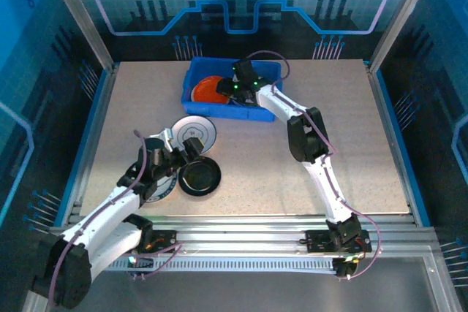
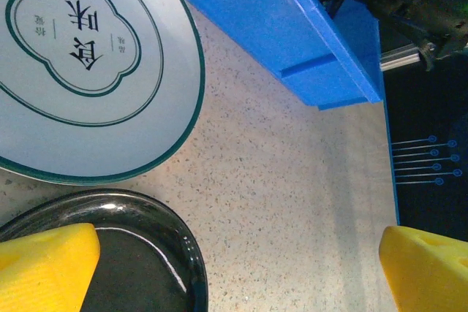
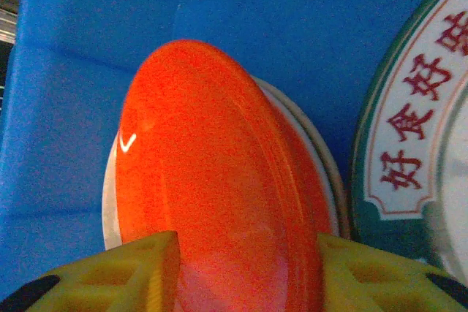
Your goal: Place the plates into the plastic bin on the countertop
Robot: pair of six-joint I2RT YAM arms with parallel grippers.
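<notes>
Countertop (image 1: 292,151): beige speckled, carries all items. Plastic bin (image 1: 196,78): blue, at the far middle, beyond and right of the left arm. White plate with teal rim (image 1: 194,133): flat on the countertop, between the bin and the left gripper (image 1: 189,151). Glossy black plate (image 1: 199,177): round, no long axis, just on the near side of that gripper and well apart from the right arm, so the left arm is nearer. Grey-white plate (image 1: 162,186): mostly hidden under the left arm. Orange-red plate (image 3: 212,180): inside the bin, on top of paler plates. Left gripper: spread wide, empty, one finger (image 2: 44,264) above the black plate's rim. Right gripper (image 3: 247,242): fingers flank the orange-red plate; grip cannot be made out.
</notes>
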